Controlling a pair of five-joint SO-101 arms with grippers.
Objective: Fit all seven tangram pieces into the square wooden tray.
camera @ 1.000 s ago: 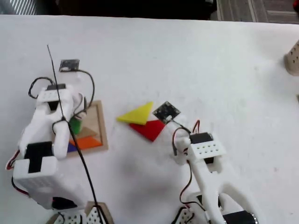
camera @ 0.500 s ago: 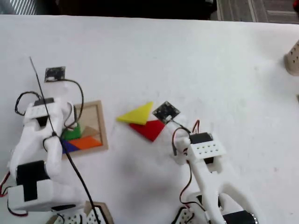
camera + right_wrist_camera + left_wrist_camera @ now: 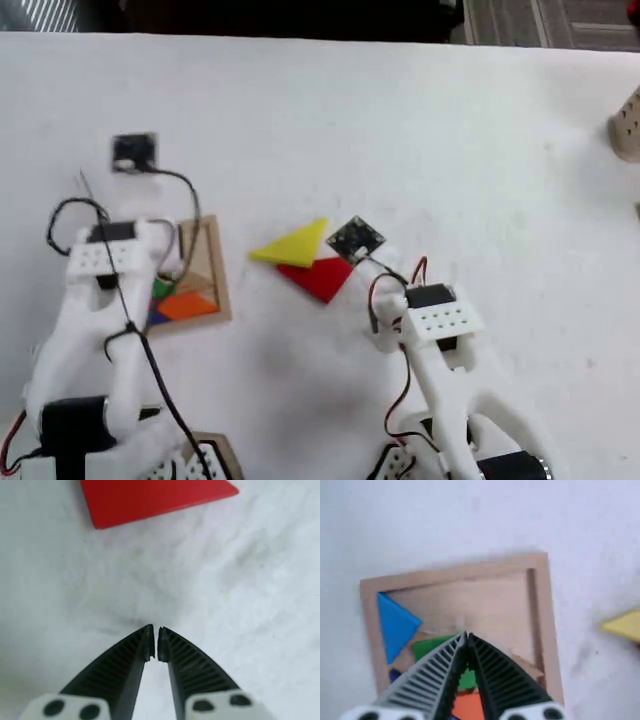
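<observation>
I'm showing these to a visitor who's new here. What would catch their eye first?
The yellow triangular piece and the red triangular piece, lying together mid-table. Next, the part-filled square wooden tray at the left, with a blue triangular piece in one corner and the left pincer shut over it.

Bright, diffuse light washed the white table [image 3: 420, 120] almost featureless, while the room beyond its far edge lay dark. Shadows were soft and faint: a pale one beside the right arm [image 3: 445, 350], a thin one along the red piece [image 3: 150, 500].
</observation>
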